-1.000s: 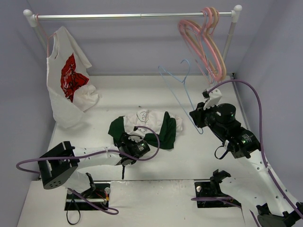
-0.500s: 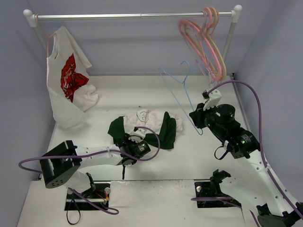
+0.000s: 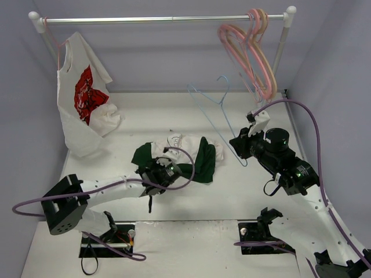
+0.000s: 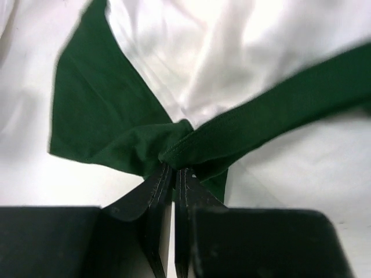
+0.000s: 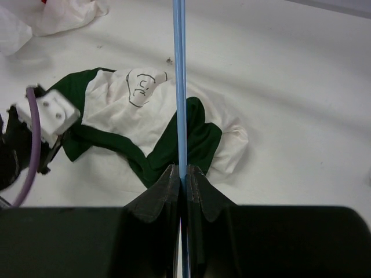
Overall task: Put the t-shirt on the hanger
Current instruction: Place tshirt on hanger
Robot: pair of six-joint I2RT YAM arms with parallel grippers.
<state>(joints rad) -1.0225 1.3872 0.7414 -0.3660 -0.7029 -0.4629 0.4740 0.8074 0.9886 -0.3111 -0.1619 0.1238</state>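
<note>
The t-shirt (image 3: 181,152), white with dark green sleeves and a small chest print, lies crumpled on the table's middle. My left gripper (image 3: 157,167) is at its near left edge, shut on a fold of dark green hem (image 4: 174,152); in the left wrist view the green cloth bunches right at the closed tips (image 4: 173,169). The hanger (image 3: 215,113), thin light-blue wire, is held up in the air right of the t-shirt by my right gripper (image 3: 239,143), shut on its wire. In the right wrist view the blue wire (image 5: 179,87) runs straight up from the closed tips (image 5: 182,171) over the t-shirt (image 5: 139,124).
A clothes rail (image 3: 168,19) spans the back. A white shirt with a red graphic (image 3: 84,101) hangs at its left end and drapes onto the table. Thick pink hangers (image 3: 252,49) hang at the right end. Walls close in on both sides.
My left gripper has shut on the green hem and moved slightly upward, pulling the cloth. The hanger has tilted a little left in the right gripper.
</note>
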